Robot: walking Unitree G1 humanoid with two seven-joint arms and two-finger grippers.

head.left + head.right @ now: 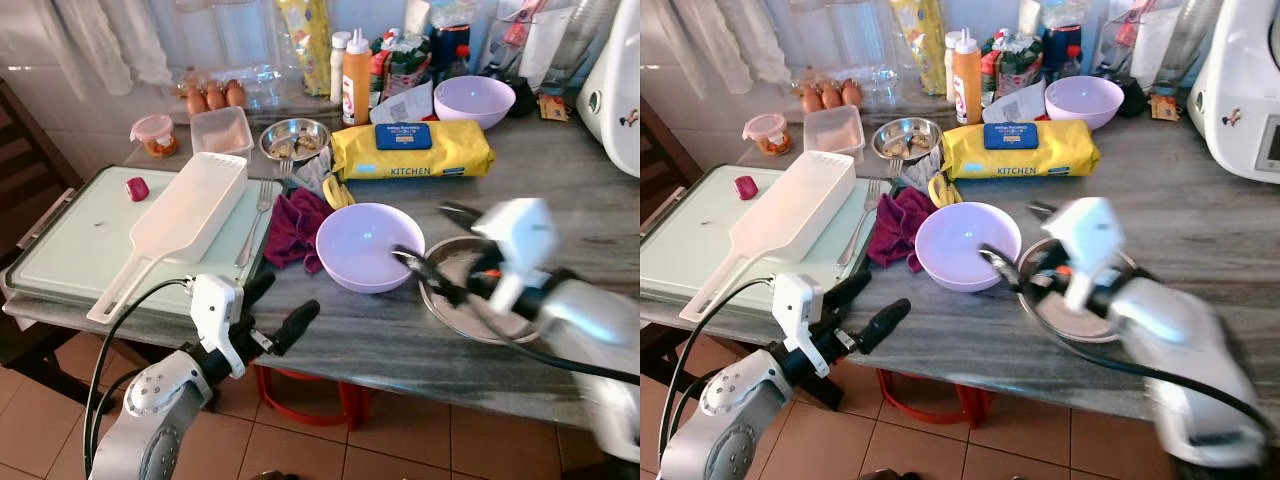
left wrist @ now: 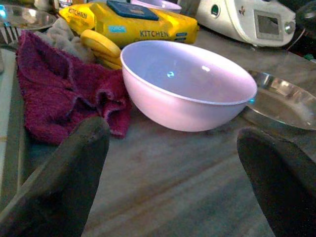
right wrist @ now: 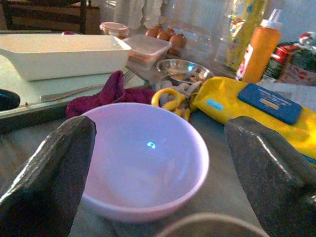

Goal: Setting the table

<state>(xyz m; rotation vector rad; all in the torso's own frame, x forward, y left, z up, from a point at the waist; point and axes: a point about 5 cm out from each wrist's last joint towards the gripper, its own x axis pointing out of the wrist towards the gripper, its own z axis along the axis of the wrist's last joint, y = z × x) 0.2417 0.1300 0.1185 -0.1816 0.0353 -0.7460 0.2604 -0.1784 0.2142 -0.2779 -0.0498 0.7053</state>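
A lilac bowl [image 1: 368, 245] stands on the grey counter, touching a maroon cloth [image 1: 295, 228] on its left. Right of the bowl lies a steel plate [image 1: 470, 318]. My right gripper [image 1: 424, 232], blurred, hovers open over the plate's left rim, its fingers [image 3: 45, 180] pointing at the bowl [image 3: 143, 158]. At the counter's front edge, below the cloth, my left gripper [image 1: 279, 307] is open with nothing between its fingers, and it faces the bowl [image 2: 187, 84] from a short way off. A fork [image 1: 261, 207] lies on the pale tray [image 1: 70, 240].
A long white dish [image 1: 190, 210] lies on the tray. Behind are a yellow wipes pack [image 1: 412, 150], a small steel bowl [image 1: 295, 138], a second lilac bowl [image 1: 474, 100], bottles, eggs and a white appliance [image 1: 615, 95]. Bare counter lies in front of the bowl.
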